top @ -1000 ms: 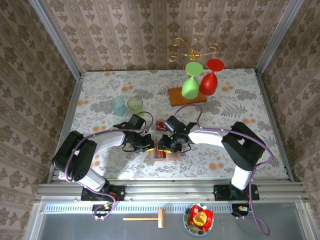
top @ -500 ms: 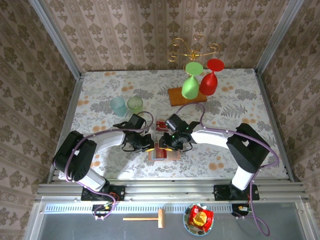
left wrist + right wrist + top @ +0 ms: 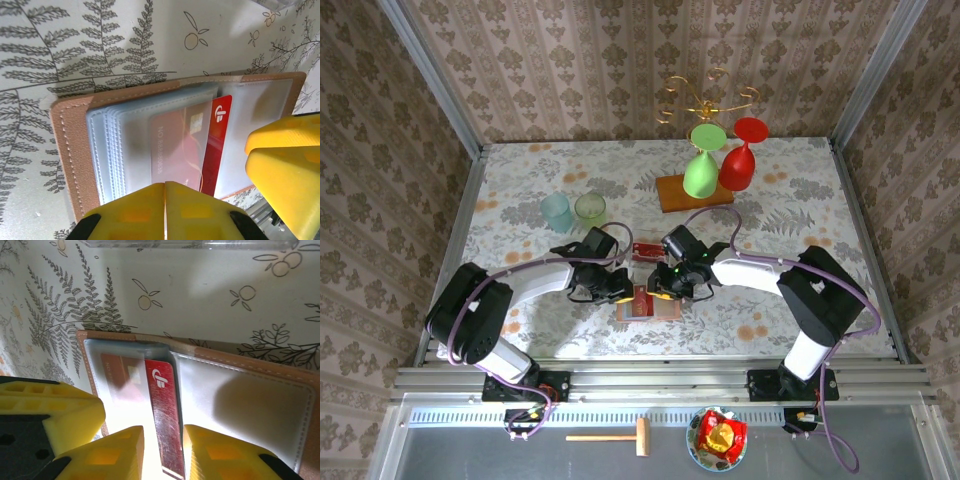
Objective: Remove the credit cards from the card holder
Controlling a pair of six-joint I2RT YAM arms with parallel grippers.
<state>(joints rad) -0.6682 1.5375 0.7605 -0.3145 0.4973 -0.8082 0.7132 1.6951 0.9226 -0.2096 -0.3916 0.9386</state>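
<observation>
**Left arm** (image 3: 480,310): we log it folded at the elbow in the lower left of the overhead frame, forearm stretching right toward the centre.
**Left gripper** (image 3: 620,288): angled down. At the bottom edge of its wrist view we record both yellow fingers (image 3: 135,210) pressed together along one seam.
**Right arm** (image 3: 815,290): mirrored, elbow at lower right, forearm running left.
**Right gripper** (image 3: 658,290): angled down, just beside the left. Its wrist view shows the fingers (image 3: 115,452) parted, with a gap between.

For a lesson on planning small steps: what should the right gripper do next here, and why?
Probably close the right gripper on the red card and ease it outward: its bare strip already juts from the card holder sleeve, lying between the open jaws.
</observation>
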